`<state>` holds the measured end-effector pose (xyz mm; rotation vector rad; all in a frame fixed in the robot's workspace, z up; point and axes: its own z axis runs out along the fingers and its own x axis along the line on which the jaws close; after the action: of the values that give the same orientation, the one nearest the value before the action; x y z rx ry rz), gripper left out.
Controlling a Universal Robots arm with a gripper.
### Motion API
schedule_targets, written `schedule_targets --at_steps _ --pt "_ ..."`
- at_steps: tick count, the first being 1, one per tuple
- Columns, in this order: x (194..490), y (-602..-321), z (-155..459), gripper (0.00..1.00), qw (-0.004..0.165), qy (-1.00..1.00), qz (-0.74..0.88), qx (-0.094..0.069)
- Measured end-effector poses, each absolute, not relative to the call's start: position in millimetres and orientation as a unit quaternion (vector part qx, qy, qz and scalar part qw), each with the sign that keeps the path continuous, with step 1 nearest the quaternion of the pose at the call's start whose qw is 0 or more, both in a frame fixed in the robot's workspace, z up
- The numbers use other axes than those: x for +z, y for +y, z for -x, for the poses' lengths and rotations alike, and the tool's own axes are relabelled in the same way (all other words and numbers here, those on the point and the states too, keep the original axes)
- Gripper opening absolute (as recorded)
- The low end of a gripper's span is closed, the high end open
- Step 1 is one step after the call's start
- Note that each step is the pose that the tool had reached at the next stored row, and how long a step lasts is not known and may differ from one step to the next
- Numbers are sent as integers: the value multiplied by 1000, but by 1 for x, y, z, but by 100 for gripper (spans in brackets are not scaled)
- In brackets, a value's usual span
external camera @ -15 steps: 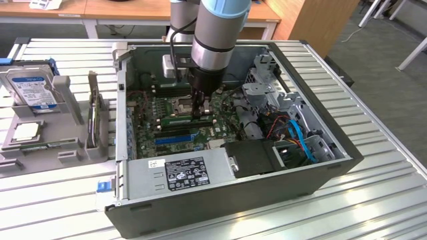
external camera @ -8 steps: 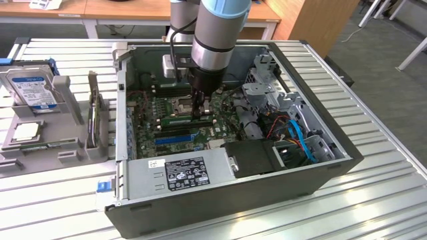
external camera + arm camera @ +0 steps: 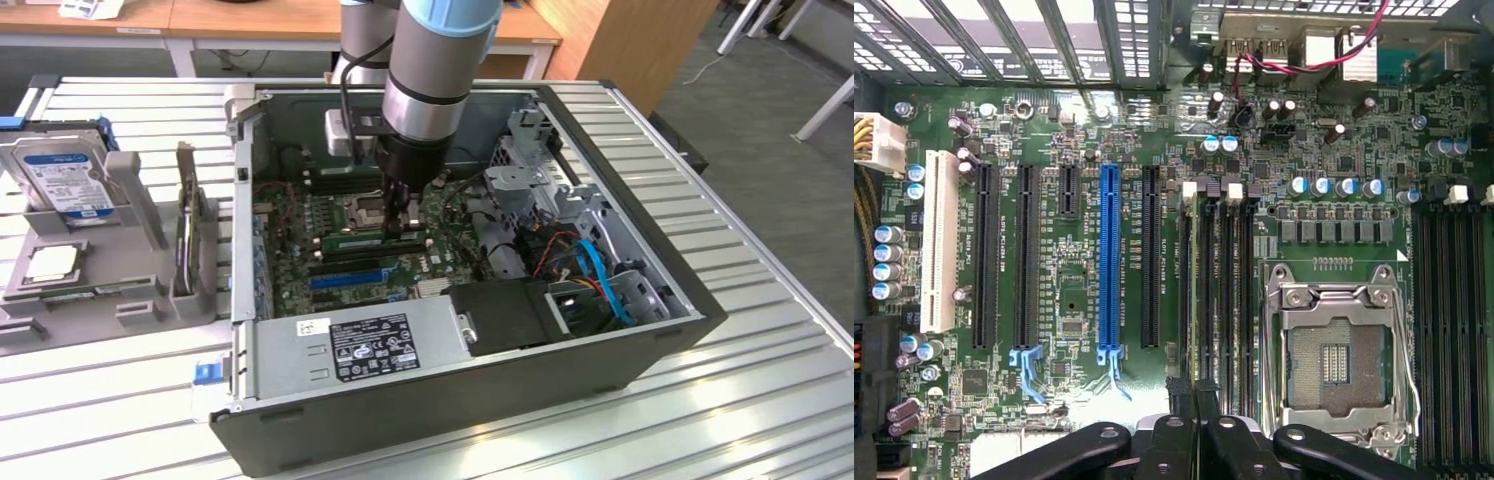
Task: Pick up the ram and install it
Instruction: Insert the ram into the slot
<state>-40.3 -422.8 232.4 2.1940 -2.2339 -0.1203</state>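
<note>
The ram (image 3: 368, 240) (image 3: 1197, 300) stands on edge near the middle of the motherboard (image 3: 1074, 330), directly below the gripper (image 3: 400, 222) (image 3: 1195, 440). The gripper's fingers are closed on the ram's upper edge. Its long axis runs parallel to the black memory slots (image 3: 1238, 300) beside the CPU socket (image 3: 1336, 350), and it appears to sit over one of them. I cannot tell how far it is seated.

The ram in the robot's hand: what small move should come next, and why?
Probably a gentle push straight down. The hand is shut on the ram, which stands upright in line with the black memory slots beside the processor socket; whether it is seated cannot be told.
</note>
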Motion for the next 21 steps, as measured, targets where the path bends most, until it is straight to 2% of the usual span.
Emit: schedule_targets --at_steps 21 --pt "231 -423 38 12 4 -711 -702 -38"
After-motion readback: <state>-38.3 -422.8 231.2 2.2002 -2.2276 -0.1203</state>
